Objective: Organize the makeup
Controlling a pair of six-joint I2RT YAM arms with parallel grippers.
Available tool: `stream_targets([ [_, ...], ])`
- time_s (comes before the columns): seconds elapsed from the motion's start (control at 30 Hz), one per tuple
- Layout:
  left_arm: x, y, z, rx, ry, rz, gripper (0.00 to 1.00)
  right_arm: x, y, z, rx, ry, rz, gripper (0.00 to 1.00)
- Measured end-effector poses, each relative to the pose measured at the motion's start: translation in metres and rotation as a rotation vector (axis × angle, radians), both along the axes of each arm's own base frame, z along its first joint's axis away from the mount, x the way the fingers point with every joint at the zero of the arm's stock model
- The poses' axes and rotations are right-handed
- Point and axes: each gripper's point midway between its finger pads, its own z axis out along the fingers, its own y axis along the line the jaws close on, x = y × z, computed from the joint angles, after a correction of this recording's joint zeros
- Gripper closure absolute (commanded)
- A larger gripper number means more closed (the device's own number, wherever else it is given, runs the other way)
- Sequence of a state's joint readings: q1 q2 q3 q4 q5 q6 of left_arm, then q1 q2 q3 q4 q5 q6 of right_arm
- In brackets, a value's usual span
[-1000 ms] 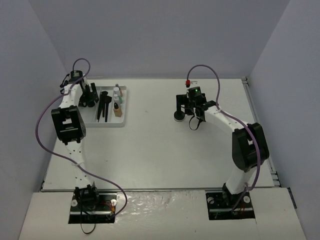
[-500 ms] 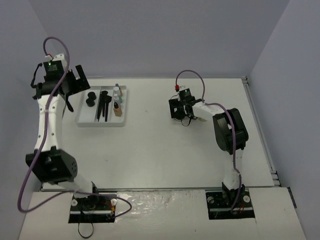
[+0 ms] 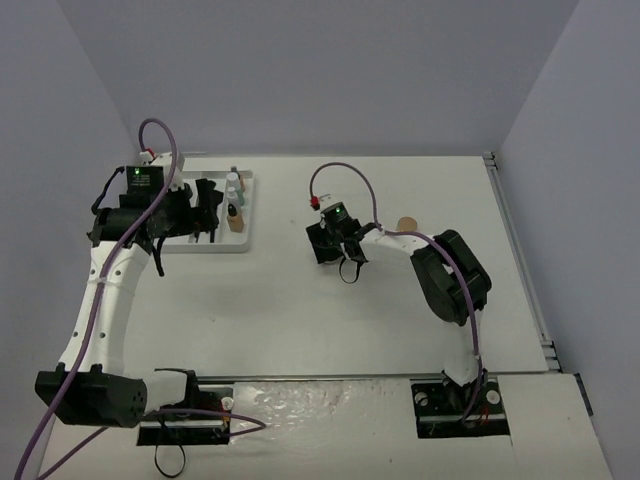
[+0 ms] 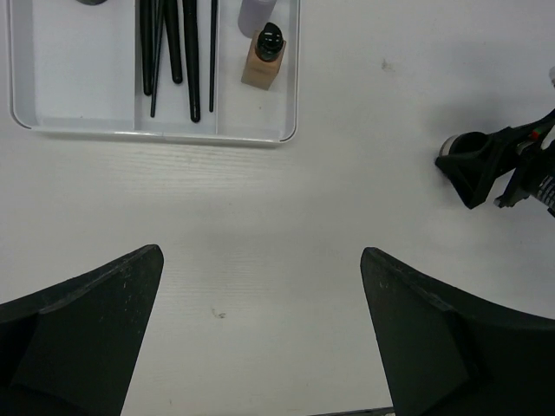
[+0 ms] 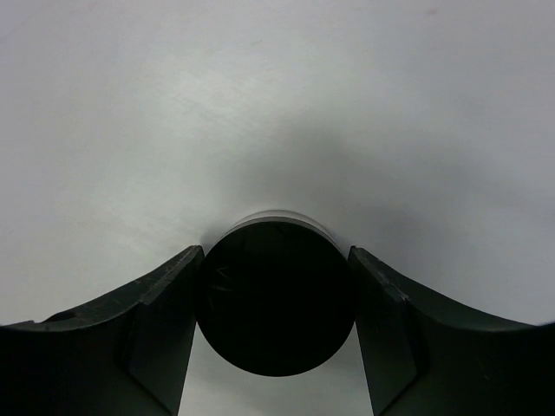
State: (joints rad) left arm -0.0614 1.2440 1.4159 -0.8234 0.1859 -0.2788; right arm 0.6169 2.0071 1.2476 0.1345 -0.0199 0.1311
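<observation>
White table (image 3: 330, 310), pale walls (image 3: 320, 80); left gripper (image 4: 262, 260) gapes, right gripper (image 5: 276, 260) clamps round black jar (image 5: 276, 316).

The table (image 4: 286, 225) is showing me a matt white top with a faint, wood-like grain and a few small scuffs. The white tray (image 4: 156, 134) is looking like smooth plastic and is catching a soft sheen along its rim. Inside the tray, the black brushes (image 4: 191, 52) are reading as satin black, and the tan bottle (image 4: 261, 68) is wearing a glossy black cap over a smooth body. Well right of the tray, the round black jar (image 5: 277, 299) is presenting a dull, finely scratched lid. Beside that lid, the right gripper (image 5: 276, 256) fingers (image 5: 156, 329) are looking like matt black plastic.
</observation>
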Motion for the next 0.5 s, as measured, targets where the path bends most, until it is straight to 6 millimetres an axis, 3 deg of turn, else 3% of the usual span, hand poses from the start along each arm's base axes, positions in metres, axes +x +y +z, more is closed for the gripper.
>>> stream_targets([
  [0.17,-0.02,0.002,0.01,0.002,-0.034,-0.002,0.03,-0.058,0.053,0.0,0.001,-0.004,0.159,0.72],
  [0.33,-0.034,-0.002,0.013,-0.014,-0.053,-0.025,0.03,-0.102,0.094,0.001,0.006,-0.01,0.29,0.37],
  [0.43,-0.04,-0.006,0.002,-0.021,-0.023,-0.043,0.03,-0.114,0.104,0.001,0.004,-0.011,0.324,0.13],
  [0.5,-0.043,-0.009,-0.006,-0.023,-0.002,-0.057,0.03,-0.116,0.105,0.001,0.002,-0.013,0.333,0.06],
])
